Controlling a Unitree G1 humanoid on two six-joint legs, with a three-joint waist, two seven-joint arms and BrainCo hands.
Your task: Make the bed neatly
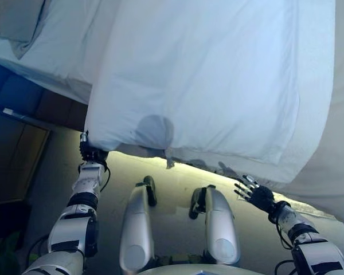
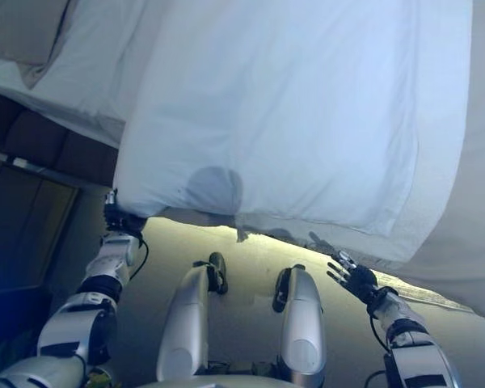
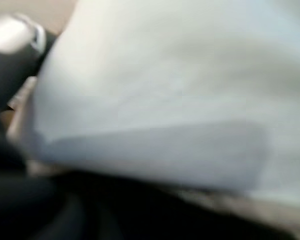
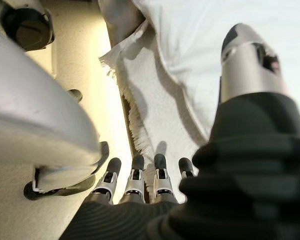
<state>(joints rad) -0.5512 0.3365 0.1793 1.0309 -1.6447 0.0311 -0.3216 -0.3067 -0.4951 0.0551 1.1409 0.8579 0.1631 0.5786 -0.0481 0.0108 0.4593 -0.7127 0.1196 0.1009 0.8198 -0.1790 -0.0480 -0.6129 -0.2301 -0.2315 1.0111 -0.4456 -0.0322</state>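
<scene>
A white duvet (image 1: 218, 80) covers the bed and hangs over its near edge. My left hand (image 1: 92, 152) is at the duvet's lower left corner, curled on the cloth; in the left wrist view the white duvet (image 3: 180, 90) fills the picture right against the hand. My right hand (image 1: 255, 195) hovers just below the duvet's hanging edge on the right, open with its fingers (image 4: 135, 172) spread and nothing in them. It is apart from the cloth.
A pillow (image 1: 11, 20) lies at the far left on a white sheet (image 1: 57, 63). A pale cloth with a fringed edge (image 4: 132, 120) hangs under the duvet. Dark wooden furniture (image 1: 17, 160) stands at the left, beside the beige floor (image 1: 172, 177).
</scene>
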